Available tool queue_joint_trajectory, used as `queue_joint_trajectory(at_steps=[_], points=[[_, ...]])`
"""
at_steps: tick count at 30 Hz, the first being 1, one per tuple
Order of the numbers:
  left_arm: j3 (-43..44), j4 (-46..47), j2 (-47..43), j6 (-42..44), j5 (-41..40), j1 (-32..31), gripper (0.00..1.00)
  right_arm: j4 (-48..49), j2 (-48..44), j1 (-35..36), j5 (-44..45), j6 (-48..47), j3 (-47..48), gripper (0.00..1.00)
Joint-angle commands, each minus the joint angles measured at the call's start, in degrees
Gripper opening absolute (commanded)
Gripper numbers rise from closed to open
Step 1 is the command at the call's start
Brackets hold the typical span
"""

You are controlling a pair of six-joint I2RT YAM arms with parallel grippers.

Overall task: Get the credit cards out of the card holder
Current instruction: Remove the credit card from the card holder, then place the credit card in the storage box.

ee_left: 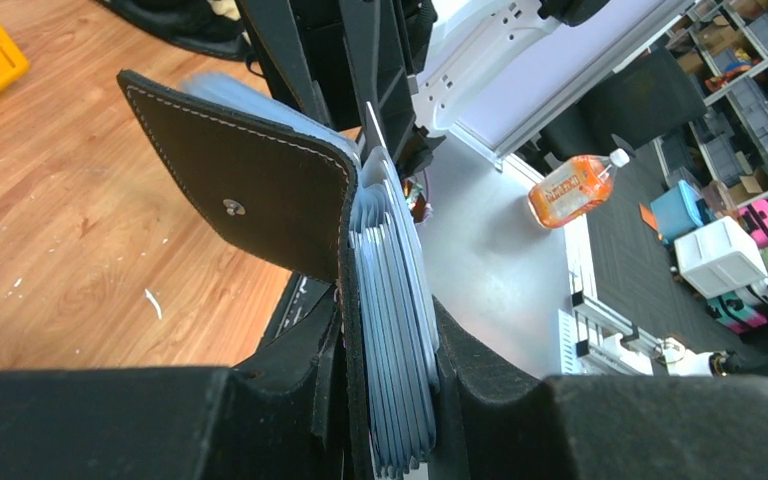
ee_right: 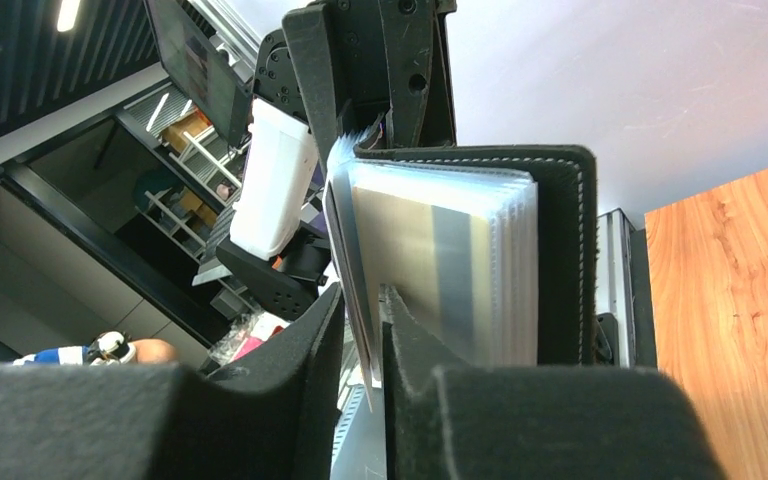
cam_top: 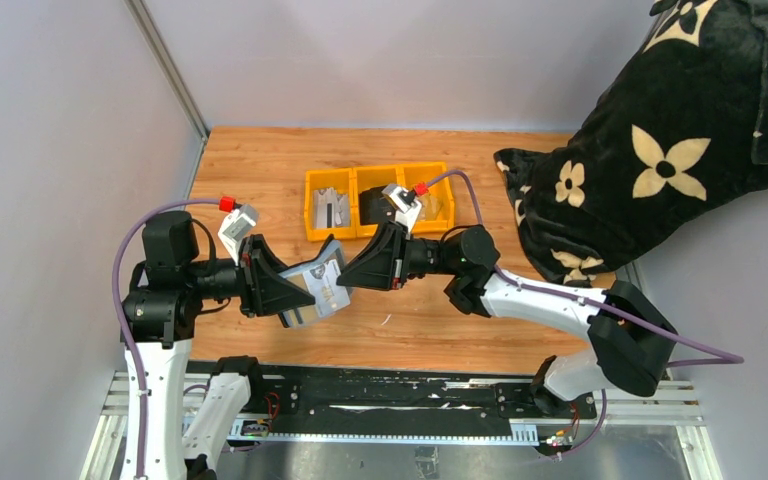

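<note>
The holder [cam_top: 320, 285] is held in the air above the near part of the table [cam_top: 260, 165], between the two arms and well apart from the yellow tray [cam_top: 307, 210] at the far side. It is clamped by the left gripper [cam_top: 295, 290] across its stack of clear sleeves. In the left wrist view the fingers [ee_left: 520, 400] are seen pressed against both sides of the stack, and the black flap [ee_left: 260, 190] with its snap stud is spread out to the left. The right gripper [cam_top: 348, 275] is set at the holder's right edge. In the right wrist view its fingers [ee_right: 460, 420] are seen slightly apart, with the edge of one thin leaf standing between them; whether that leaf is pinched cannot be told. Behind the sleeves a card [ee_right: 430, 260] with a grey band is seen, lodged inside the holder. Silvery pieces [cam_top: 332, 210] are seen in the tray's left compartment; what they are cannot be made out. A black flowered cushion [cam_top: 660, 150] is laid at the far right of the table.
</note>
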Motion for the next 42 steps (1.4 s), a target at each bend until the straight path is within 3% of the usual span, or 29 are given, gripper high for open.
queue_joint_trajectory(at_steps=[1, 9, 12, 15, 21, 27, 31, 35, 42], points=[[0.8, 0.7, -0.5, 0.0, 0.9, -0.2, 0.0, 1.7, 1.1, 1.5, -1.6, -0.2, 2.5, 0.24], [1.2, 0.7, -0.5, -0.2, -1.9, -0.2, 0.0, 4.4, 2.3, 2.6, -2.5, 1.1, 3.5, 0.26], [1.3, 0.7, -0.3, -0.3, -2.7, -0.2, 0.0, 4.1, 1.9, 2.6, -3.0, 0.8, 3.3, 0.19], [1.6, 0.7, -0.3, -0.2, -3.4, -0.2, 0.0, 2.8, 1.1, 1.3, -3.0, 0.5, 2.9, 0.0], [1.4, 0.8, -0.8, 1.6, -12.3, -0.2, 0.0, -0.8, -3.6, -6.8, -4.6, 1.4, 1.4, 0.0], [1.4, 0.7, -0.8, 7.0, -28.4, -0.2, 0.0, -24.2, -10.4, -16.6, -4.9, -11.3, 3.2, 0.0], [1.5, 0.7, 0.2, 9.1, -36.2, -0.2, 0.0, -43.5, -10.5, -21.5, 0.9, -23.3, 9.2, 0.0], [2.3, 0.7, 0.5, 10.0, -36.1, -0.2, 0.0, -49.6, -3.1, -21.9, 5.3, -28.5, 16.3, 0.0], [3.9, 0.7, 0.4, 11.0, -26.9, -0.2, 0.0, -53.5, 16.6, -18.7, 16.1, -30.7, 30.8, 0.0]])
